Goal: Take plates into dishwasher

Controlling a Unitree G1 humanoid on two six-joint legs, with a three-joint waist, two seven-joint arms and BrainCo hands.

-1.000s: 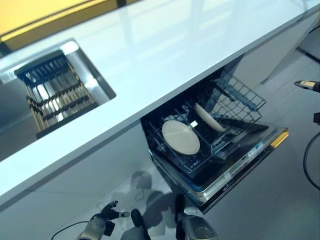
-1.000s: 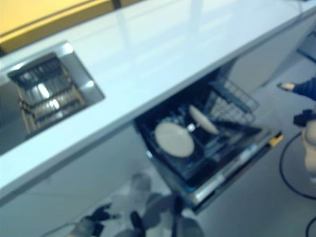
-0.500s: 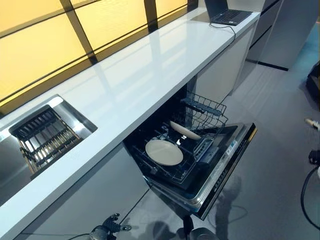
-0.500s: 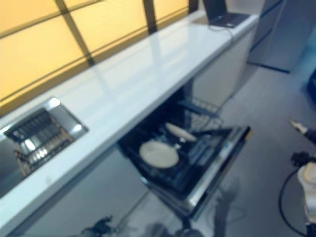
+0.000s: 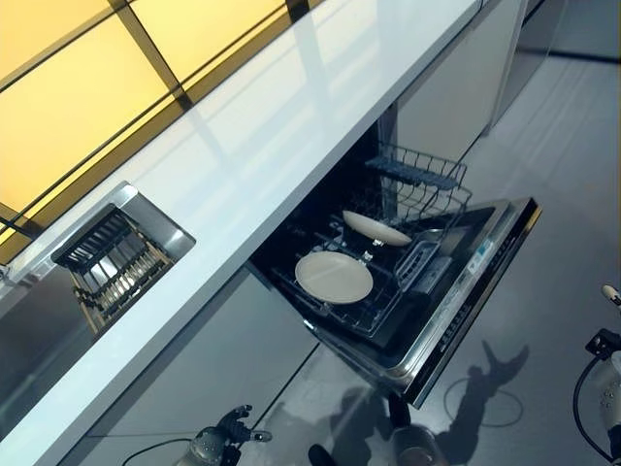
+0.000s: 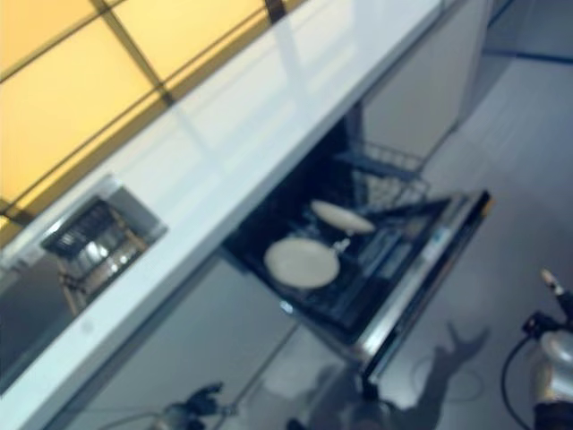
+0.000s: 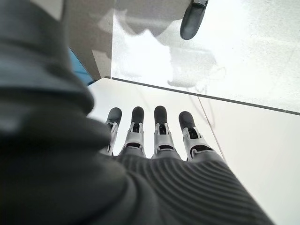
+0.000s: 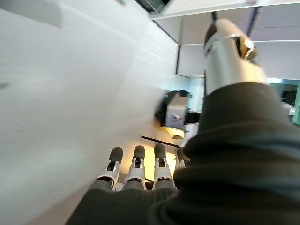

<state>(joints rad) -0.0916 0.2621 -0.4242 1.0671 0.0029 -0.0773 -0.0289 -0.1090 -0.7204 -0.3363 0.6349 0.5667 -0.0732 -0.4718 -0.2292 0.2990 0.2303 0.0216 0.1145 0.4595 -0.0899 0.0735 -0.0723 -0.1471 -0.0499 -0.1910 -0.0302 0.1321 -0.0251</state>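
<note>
Swinging across the scene are only the camera and the right robot hand, since both plates, the flat plate (image 5: 334, 277) and the tilted plate (image 5: 375, 228), sit unmoved in the open dishwasher's rack (image 5: 417, 189) under the worktop (image 5: 281, 116), while the left robot hand (image 7: 157, 133) and right robot hand (image 8: 136, 168) hang empty with fingers straight, suggesting loading is done.

cream plates (image 5: 334, 278), black wire rack (image 5: 419, 189), white counter (image 5: 291, 116)

Counter (image 5: 291, 107) hides the dishwasher's (image 5: 456, 291) interior behind the rack (image 5: 417, 189).
</note>
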